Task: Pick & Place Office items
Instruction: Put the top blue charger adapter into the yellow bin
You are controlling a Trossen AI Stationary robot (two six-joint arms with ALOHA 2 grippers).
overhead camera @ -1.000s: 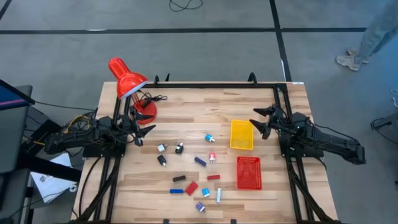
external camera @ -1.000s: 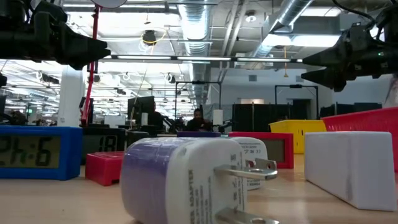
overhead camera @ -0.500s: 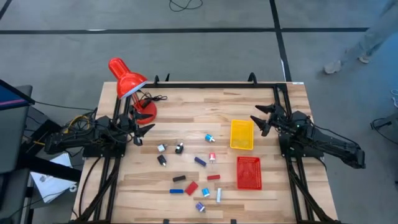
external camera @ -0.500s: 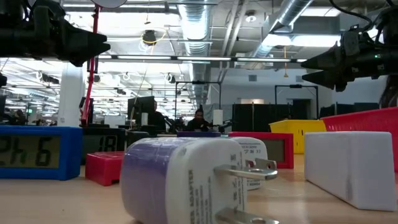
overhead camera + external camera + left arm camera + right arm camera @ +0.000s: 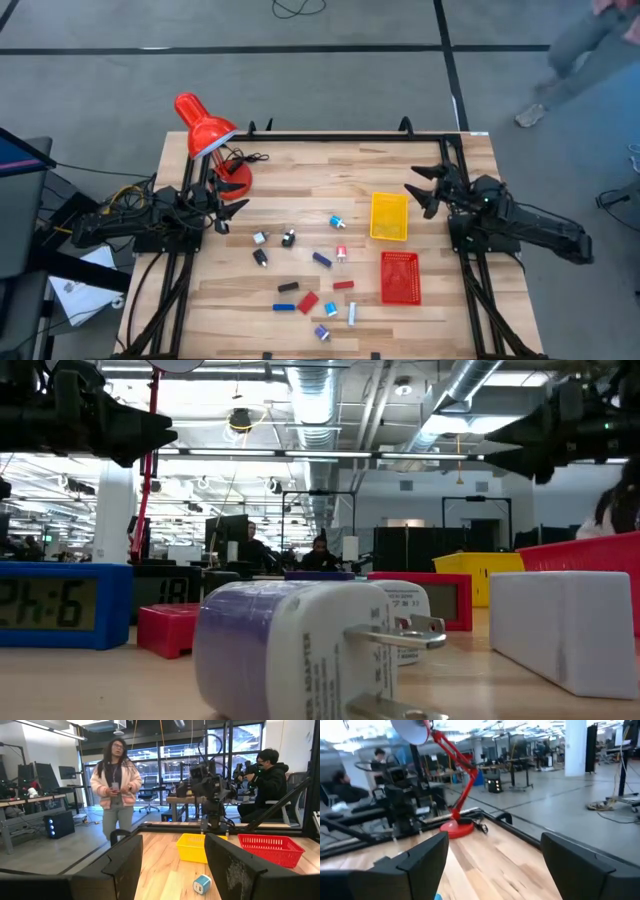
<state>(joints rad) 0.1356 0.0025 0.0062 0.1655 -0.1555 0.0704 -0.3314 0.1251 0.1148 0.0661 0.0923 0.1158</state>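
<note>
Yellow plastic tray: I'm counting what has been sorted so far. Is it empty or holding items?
Empty. The high view shows the yellow plastic tray with a bare yellow floor, nothing inside.

Both arms are dark, nearly black all over, built of chunky jointed segments that look matte rather than shiny. The left arm carries a tangle of thin cables near its base, some yellowish, some dark. The right arm is one long dark limb, thick at the shoulder and narrowing toward the wrist. Each ends in a two-finger claw: the left gripper and the right gripper both show as pointed black prongs from above. Up close, the left fingers are broad, flat, dark plates with angled edges and a slightly scuffed, speckled face. The right fingers look the same, smooth and black.
</note>
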